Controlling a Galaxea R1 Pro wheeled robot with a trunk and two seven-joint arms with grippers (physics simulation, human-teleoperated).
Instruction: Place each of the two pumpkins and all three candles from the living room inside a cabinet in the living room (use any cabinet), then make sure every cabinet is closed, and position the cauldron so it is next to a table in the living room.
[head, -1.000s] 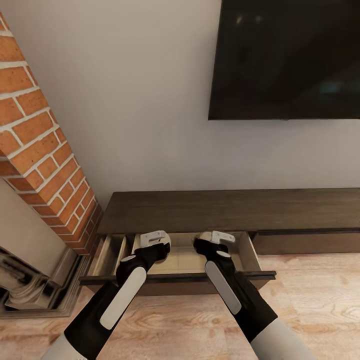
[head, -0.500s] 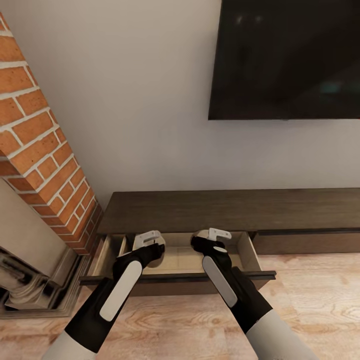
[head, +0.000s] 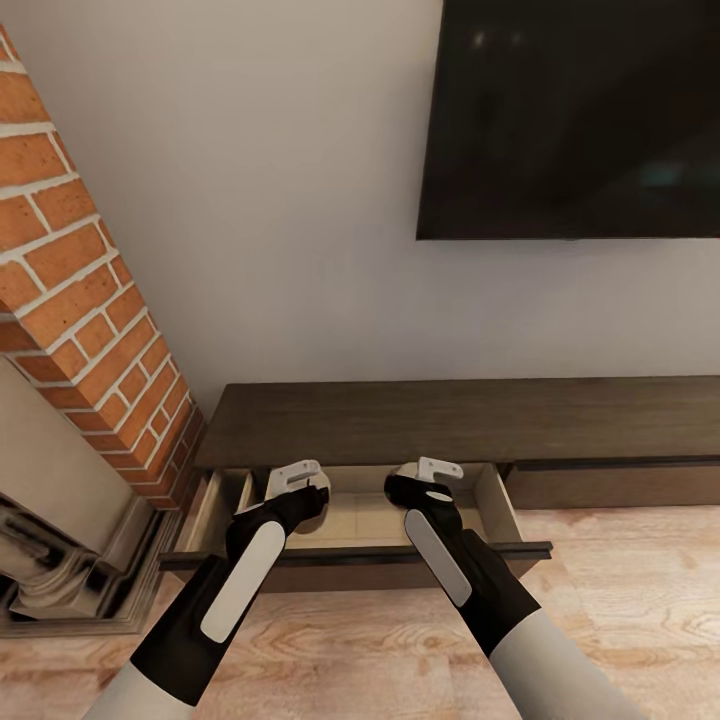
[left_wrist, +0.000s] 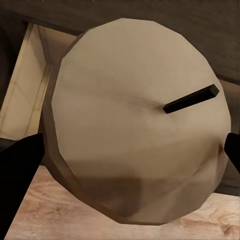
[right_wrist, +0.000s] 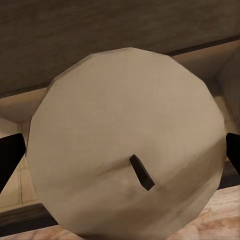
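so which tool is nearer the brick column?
Left. The left tool hangs over the open drawer of the cabinet at the end beside the brick column; the right tool is further along, towards the drawer's other end. Each grips a candle.

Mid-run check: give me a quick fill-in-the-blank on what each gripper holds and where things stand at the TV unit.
1. The left gripper is shut on a tan ____.
2. The right gripper carries a candle with a dark ____ at its top.
3. Both grippers hang over the cabinet's open ____.
4. Beside the cabinet stands a ____ chimney.

Missing words: candle; wick; drawer; brick
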